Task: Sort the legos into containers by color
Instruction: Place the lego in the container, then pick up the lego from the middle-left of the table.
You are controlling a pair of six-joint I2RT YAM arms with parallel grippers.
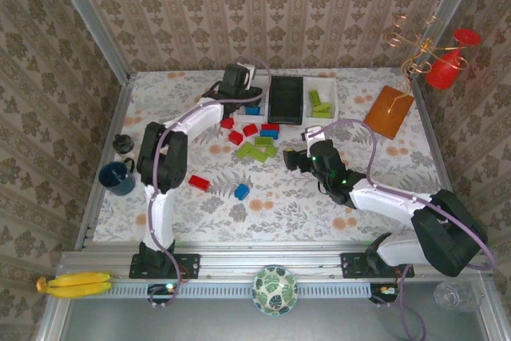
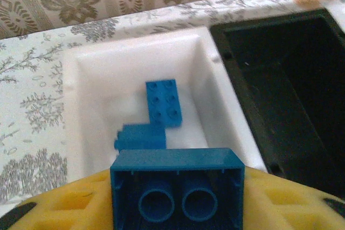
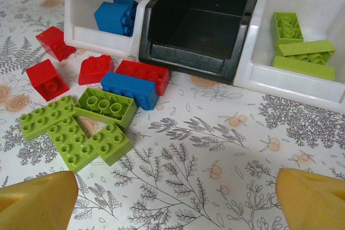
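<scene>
While the left gripper (image 1: 237, 84) hung over the left white tray (image 2: 81, 79), its yellow fingers (image 2: 70, 203) pinched a blue lego (image 2: 177, 187) at medium width, hollow underside facing the wrist camera. 2 more blue legos (image 2: 163, 102) lay on that tray's floor. The black tray (image 3: 199, 30) sat between it and the right white tray (image 3: 318, 90), which held 3 green legos (image 3: 306, 48). The right gripper (image 1: 297, 159) hovered low over the table (image 3: 226, 149), jaws spread wide, just short of a loose pile: 4 red legos (image 3: 47, 78), 1 blue brick (image 3: 130, 89), a green cluster (image 3: 70, 144). Well apart, nearer the arm bases, lay 1 red brick (image 1: 199, 183) and 1 stray blue brick (image 1: 241, 191).
</scene>
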